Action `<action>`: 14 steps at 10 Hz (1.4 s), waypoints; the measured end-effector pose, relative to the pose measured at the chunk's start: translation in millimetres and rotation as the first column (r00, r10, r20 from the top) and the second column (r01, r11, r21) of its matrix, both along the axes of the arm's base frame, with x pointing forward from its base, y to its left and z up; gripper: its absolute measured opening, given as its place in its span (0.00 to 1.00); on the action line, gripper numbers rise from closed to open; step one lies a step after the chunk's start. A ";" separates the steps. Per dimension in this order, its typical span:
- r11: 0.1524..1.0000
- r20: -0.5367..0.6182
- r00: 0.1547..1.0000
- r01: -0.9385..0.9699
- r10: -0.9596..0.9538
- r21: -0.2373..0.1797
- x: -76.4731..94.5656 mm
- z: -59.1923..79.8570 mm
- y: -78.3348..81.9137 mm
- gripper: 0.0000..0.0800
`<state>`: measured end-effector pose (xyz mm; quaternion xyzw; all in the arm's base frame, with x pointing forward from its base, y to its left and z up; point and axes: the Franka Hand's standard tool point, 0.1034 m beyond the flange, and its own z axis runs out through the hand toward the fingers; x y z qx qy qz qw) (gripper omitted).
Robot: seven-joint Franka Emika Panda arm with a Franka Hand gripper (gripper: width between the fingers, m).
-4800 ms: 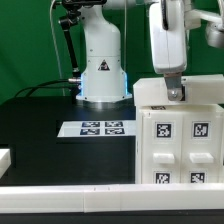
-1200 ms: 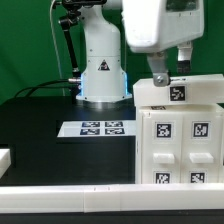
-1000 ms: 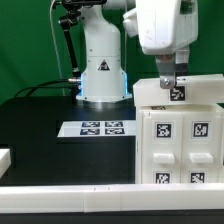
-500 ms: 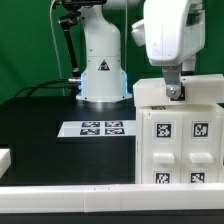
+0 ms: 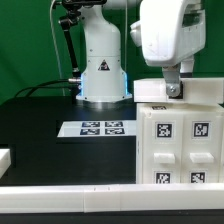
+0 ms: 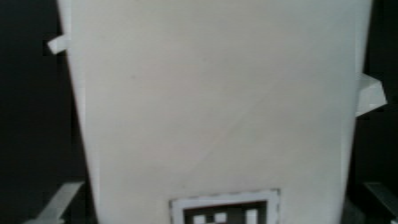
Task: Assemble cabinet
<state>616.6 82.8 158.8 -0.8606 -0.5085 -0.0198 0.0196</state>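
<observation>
The black worktop [image 5: 40, 135] carries everything here. Taking the cabinet [image 5: 178, 135] as the landmark: it is the big white box at the exterior view's right, its tagged recessed panels facing the camera and its flat top edge running across the picture toward the right-hand border. Off its left flank on the worktop lies the marker board [image 5: 95, 128], and behind that board, farther from the camera than the cabinet, stands the white robot base [image 5: 103, 65]. A small white block [image 5: 4, 157] sits at the exterior view's left edge, well apart from the cabinet.

The relation that matters: the gripper [image 5: 174, 90] hangs straight down onto a separate white box lying on the cabinet, near that box's left end, so the cabinet lies directly below the jaws, not to one side. Judging by the wrist view, a broad white face of that box [image 6: 214, 110] fills the frame lengthwise, with a tag at one end and pale grey finger tips at the frame corners on either side of it. That suggests the jaws straddle the box across its width, with the box's long axis running crosswise to their closing direction. The jaws grip the box.
</observation>
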 end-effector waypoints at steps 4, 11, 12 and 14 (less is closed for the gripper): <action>0.976 -0.013 0.976 0.219 -0.219 0.003 -0.1 -0.4 -0.8 0.70; 0.633 -0.054 0.632 0.774 -0.773 0.005 0.9 -0.9 -2.7 0.70; 0.565 -0.059 0.564 0.825 -0.824 0.001 0.9 -0.9 -2.7 0.70; 0.437 -0.067 0.436 0.900 -0.898 -0.006 0.8 -1.0 -2.4 0.70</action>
